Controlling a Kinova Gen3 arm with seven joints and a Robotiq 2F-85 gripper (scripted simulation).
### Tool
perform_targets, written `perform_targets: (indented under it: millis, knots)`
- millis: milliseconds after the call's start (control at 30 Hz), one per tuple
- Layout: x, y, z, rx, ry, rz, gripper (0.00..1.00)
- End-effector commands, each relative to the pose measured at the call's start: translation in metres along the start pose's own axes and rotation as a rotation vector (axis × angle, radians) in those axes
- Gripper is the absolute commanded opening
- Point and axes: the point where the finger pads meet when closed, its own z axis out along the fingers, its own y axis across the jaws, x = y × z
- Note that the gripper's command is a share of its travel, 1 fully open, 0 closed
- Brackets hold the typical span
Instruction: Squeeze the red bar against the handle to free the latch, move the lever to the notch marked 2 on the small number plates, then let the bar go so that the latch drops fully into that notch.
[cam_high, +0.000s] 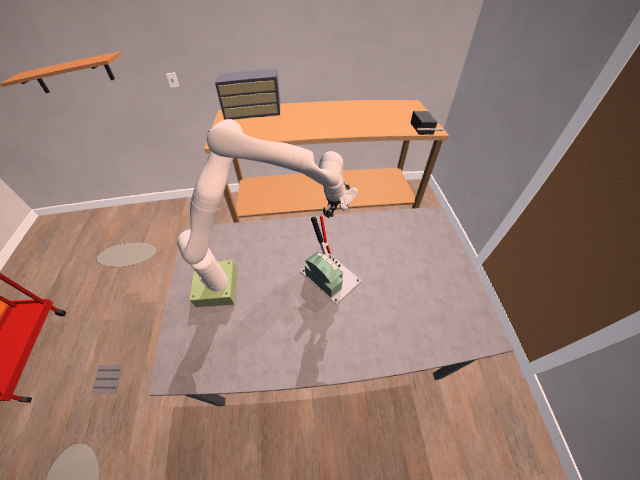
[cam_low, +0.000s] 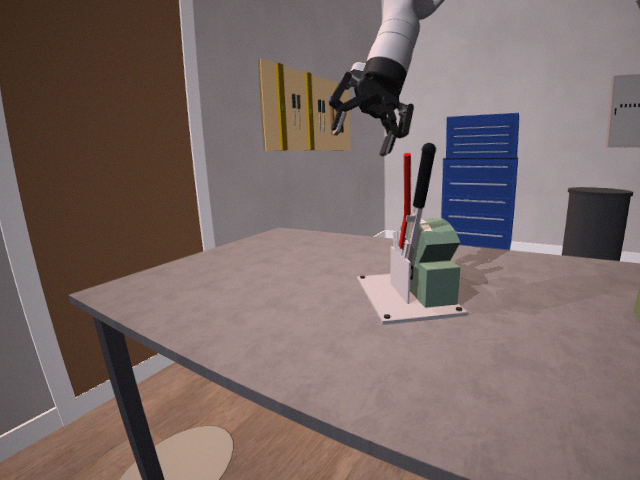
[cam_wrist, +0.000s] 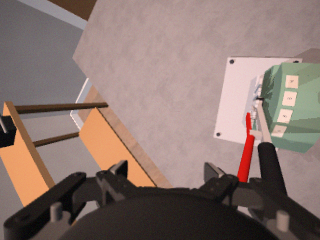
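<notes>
My gripper (cam_high: 338, 207) (cam_low: 361, 142) (cam_wrist: 165, 169) is open and empty, above and to one side of the lever's top, on the red bar's side. The red bar (cam_high: 323, 227) (cam_low: 407, 186) (cam_wrist: 246, 160) stands apart from the black handle (cam_high: 316, 228) (cam_low: 424, 175) (cam_wrist: 271, 167), with a gap between them. In the wrist view both lie to the right, partly behind the right finger. The lever rises from beside a green housing (cam_high: 323, 273) (cam_low: 438, 284) (cam_wrist: 310, 125). Its number plates (cam_wrist: 289, 98) are too blurred to read. The latch's seating cannot be made out.
The housing stands on a pale base plate (cam_high: 351, 280) (cam_low: 373, 295) (cam_wrist: 231, 95) on the grey table (cam_high: 413, 310) (cam_low: 258, 310) (cam_wrist: 160, 55). An orange workbench (cam_high: 341, 121) (cam_wrist: 30, 170) stands behind the table, with a black box (cam_high: 423, 121) on it.
</notes>
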Motion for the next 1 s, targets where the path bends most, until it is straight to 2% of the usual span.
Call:
perform_targets:
  millis: [0, 233, 267, 533, 567, 800, 833, 967]
  knots:
    - [-0.006, 0.002, -0.008, -0.030, 0.005, -0.002, 1.00]
    - [-0.006, 0.004, -0.007, -0.032, 0.003, 0.001, 1.00]
    - [-0.010, 0.006, -0.011, -0.057, 0.008, 0.002, 1.00]
    - [-0.011, 0.008, -0.011, -0.059, 0.006, 0.005, 1.00]
    - [-0.014, 0.011, -0.015, -0.083, 0.012, 0.006, 1.00]
    - [-0.015, 0.012, -0.014, -0.085, 0.010, 0.009, 1.00]
    - [-0.018, 0.015, -0.018, -0.108, 0.017, 0.011, 1.00]
    - [-0.018, 0.017, -0.018, -0.110, 0.015, 0.014, 1.00]
